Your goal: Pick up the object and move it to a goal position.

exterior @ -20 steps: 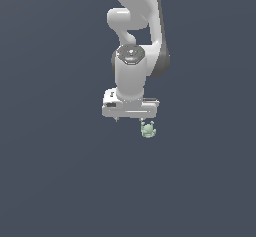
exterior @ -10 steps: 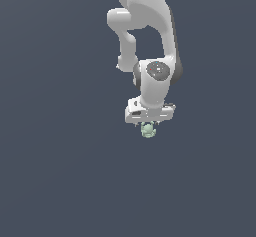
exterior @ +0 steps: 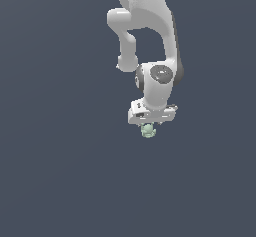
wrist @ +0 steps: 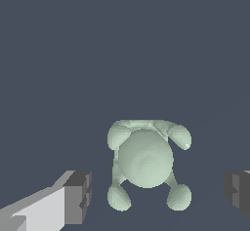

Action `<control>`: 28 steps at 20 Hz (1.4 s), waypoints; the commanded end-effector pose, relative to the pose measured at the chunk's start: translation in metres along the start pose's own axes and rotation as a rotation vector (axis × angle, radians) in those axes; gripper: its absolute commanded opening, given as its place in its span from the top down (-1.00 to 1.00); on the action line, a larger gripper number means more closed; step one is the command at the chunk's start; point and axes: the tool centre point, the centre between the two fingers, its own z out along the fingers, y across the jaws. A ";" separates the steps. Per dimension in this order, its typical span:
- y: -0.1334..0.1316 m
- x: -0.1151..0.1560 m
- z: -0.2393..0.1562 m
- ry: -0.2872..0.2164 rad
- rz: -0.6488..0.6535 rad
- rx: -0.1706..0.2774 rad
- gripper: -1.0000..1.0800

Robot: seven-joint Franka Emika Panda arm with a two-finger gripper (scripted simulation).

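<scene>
The claw hangs released — fingers wide of the mint-green object between them.

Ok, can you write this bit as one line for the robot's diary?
gripper: open, jaws either side of figurine | not touching | grasp: not yet

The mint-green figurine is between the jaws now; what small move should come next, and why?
Probably close the jaws on the figurine. In the wrist view it sits between the two fingertips, with a clear gap on each side, so the gripper is open and roughly centred. In the exterior view the gripper is right above it. If the pads are not yet level with its body, a slight descent first may help.
</scene>
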 end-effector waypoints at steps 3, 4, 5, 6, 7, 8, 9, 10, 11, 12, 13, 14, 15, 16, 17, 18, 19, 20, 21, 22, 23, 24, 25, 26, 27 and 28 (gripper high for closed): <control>0.000 -0.001 0.017 -0.001 -0.001 0.000 -0.92; -0.001 -0.001 0.023 0.000 -0.001 0.000 -0.92; -0.001 -0.001 0.028 0.000 -0.001 0.000 -0.92; -0.001 -0.002 0.033 0.000 -0.001 0.000 -0.92; -0.001 -0.002 0.037 0.000 -0.002 0.000 -0.92; -0.001 -0.002 0.040 0.000 -0.002 0.000 -0.92; -0.001 -0.001 0.043 0.000 -0.002 0.000 -0.92; -0.001 -0.001 0.045 0.000 -0.002 0.000 -0.92; -0.001 -0.001 0.046 0.000 -0.002 0.000 -0.92; -0.001 -0.001 0.047 0.000 -0.002 0.000 -0.92; -0.001 -0.001 0.047 0.000 -0.002 0.000 -0.92; -0.001 -0.001 0.047 0.000 -0.002 0.000 1.00; -0.001 -0.001 0.047 0.000 -0.002 0.000 1.00; -0.001 -0.001 0.047 0.000 -0.002 0.000 1.00; -0.001 -0.001 0.047 0.000 -0.002 0.000 1.00; -0.001 -0.001 0.047 0.000 -0.002 0.000 1.00; -0.001 -0.001 0.047 0.000 -0.002 0.000 1.00; -0.001 -0.001 0.047 0.000 -0.002 0.000 1.00; -0.001 -0.001 0.047 0.000 -0.002 0.000 1.00; -0.001 -0.001 0.047 0.000 -0.002 0.000 1.00; -0.001 -0.001 0.047 0.000 -0.002 0.000 1.00; -0.001 -0.001 0.046 0.001 -0.002 0.000 1.00; -0.001 -0.001 0.046 0.001 -0.002 0.000 1.00; -0.001 -0.001 0.045 0.001 -0.002 0.000 1.00; 0.000 -0.001 0.044 0.001 -0.002 0.000 1.00; 0.002 -0.001 0.042 0.001 -0.002 0.000 1.00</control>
